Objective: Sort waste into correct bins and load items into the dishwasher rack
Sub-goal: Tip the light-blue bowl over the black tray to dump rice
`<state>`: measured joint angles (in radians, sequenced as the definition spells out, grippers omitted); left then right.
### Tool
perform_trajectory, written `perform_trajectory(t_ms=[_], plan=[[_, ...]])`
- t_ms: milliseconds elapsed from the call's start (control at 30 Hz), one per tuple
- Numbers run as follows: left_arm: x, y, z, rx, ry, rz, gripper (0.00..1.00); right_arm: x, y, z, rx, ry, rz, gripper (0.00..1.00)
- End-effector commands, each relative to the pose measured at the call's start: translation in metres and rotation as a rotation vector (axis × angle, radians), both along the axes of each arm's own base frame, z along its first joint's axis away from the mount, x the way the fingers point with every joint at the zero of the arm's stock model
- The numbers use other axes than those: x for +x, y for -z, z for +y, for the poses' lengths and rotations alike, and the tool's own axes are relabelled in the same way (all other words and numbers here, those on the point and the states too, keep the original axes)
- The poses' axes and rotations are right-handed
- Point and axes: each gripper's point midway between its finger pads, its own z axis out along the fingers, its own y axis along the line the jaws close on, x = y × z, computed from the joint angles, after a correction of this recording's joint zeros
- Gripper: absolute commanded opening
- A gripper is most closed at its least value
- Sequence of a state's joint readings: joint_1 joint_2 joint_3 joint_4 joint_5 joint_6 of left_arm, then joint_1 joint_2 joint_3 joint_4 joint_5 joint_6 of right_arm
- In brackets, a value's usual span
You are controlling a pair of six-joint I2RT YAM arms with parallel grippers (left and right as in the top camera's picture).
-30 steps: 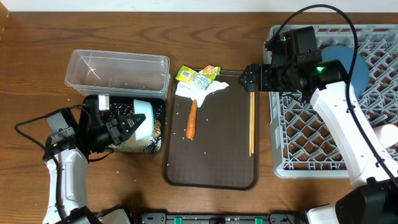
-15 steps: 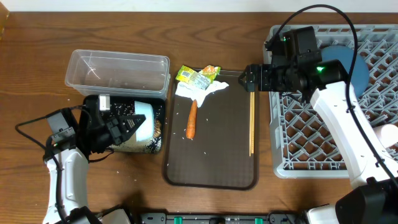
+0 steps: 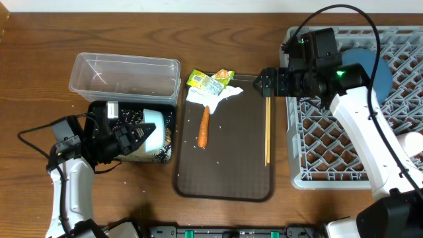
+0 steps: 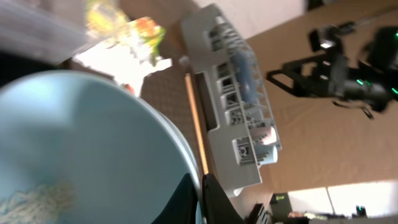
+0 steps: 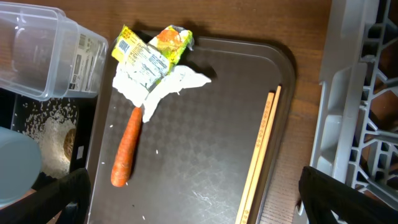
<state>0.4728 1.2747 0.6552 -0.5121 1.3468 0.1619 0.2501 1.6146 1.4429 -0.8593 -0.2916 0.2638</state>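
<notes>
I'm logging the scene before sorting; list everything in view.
clear tub: one, transparent, upper left
black bin: one, black, in front of the tub
rice grains: many, white, in that bin
food lump: one, brown, in that bin
white bowl: one, white, tilted over the black bin
brown tray: one, dark brown, centre
snack wrappers: two, green-yellow, tray's top edge
napkin: one, white, under the wrappers
carrot: one, orange, on the tray
chopsticks: two, wooden, tray's right side
rack: one, grey, right
plate: one, dark blue, in the rack
left tool: shut on the white bowl's rim
right tool: open above the tray's upper right
</notes>
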Motion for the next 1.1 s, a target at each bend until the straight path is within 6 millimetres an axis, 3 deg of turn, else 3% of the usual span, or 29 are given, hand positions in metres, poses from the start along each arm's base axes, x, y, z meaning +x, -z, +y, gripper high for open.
perform_trajectory(t_ms=[0, 33, 133, 233, 267, 333, 367, 467, 500, 567, 633, 733, 833, 933, 967, 1033, 1067], plan=[[-0.007, -0.014, -0.008, -0.059, 0.056, -0.102, 0.06, 0.001, -0.001, 0.002, 0.004, 0.006, -0.002, 0.99], [-0.008, -0.019, -0.010, -0.075, 0.069, -0.132, 0.06, 0.001, -0.001, 0.002, 0.003, 0.006, -0.001, 0.99], [-0.002, 0.005, -0.001, -0.006, -0.005, 0.025, 0.06, 0.000, -0.001, 0.002, 0.003, 0.006, 0.000, 0.99], [-0.011, -0.024, -0.013, -0.100, 0.090, -0.176, 0.06, 0.001, -0.001, 0.002, 0.004, 0.006, -0.002, 0.99], [-0.009, -0.018, -0.011, -0.084, 0.074, -0.136, 0.06, 0.001, -0.001, 0.002, 0.003, 0.006, -0.001, 0.99], [-0.003, 0.017, 0.002, 0.026, -0.031, 0.085, 0.06, 0.000, -0.001, 0.002, 0.002, 0.006, 0.003, 0.99], [-0.004, 0.022, 0.003, 0.040, -0.041, 0.107, 0.06, 0.000, -0.001, 0.002, 0.002, 0.006, 0.003, 0.98], [-0.012, -0.016, -0.013, -0.090, 0.077, -0.132, 0.06, 0.001, -0.001, 0.002, 0.004, 0.006, -0.002, 0.99], [-0.012, -0.016, -0.013, -0.092, 0.076, -0.133, 0.06, 0.001, -0.001, 0.002, 0.004, 0.006, -0.001, 0.99], [-0.005, 0.017, 0.000, -0.007, -0.037, 0.110, 0.06, 0.000, -0.001, 0.002, 0.003, 0.006, 0.000, 0.99], [-0.005, 0.028, 0.005, 0.034, -0.070, 0.166, 0.06, 0.001, -0.001, 0.002, 0.004, 0.006, -0.001, 0.99], [-0.008, -0.001, -0.008, -0.044, 0.036, -0.042, 0.06, 0.001, -0.001, 0.002, 0.003, 0.006, 0.000, 0.99], [-0.004, 0.016, 0.000, 0.006, -0.027, 0.075, 0.06, 0.001, -0.001, 0.002, 0.004, 0.006, -0.001, 0.99], [-0.011, -0.021, -0.013, -0.085, 0.093, -0.200, 0.06, 0.001, -0.001, 0.002, 0.004, 0.006, -0.001, 0.99], [-0.007, -0.016, -0.009, -0.067, 0.071, -0.160, 0.06, 0.001, -0.001, 0.002, 0.003, 0.006, -0.001, 0.99], [0.001, 0.013, 0.006, 0.009, -0.046, 0.055, 0.06, 0.001, -0.001, 0.002, 0.003, 0.006, -0.001, 0.99], [0.001, 0.013, 0.005, 0.019, -0.039, 0.038, 0.06, 0.001, -0.001, 0.002, 0.004, 0.006, -0.001, 0.99]])
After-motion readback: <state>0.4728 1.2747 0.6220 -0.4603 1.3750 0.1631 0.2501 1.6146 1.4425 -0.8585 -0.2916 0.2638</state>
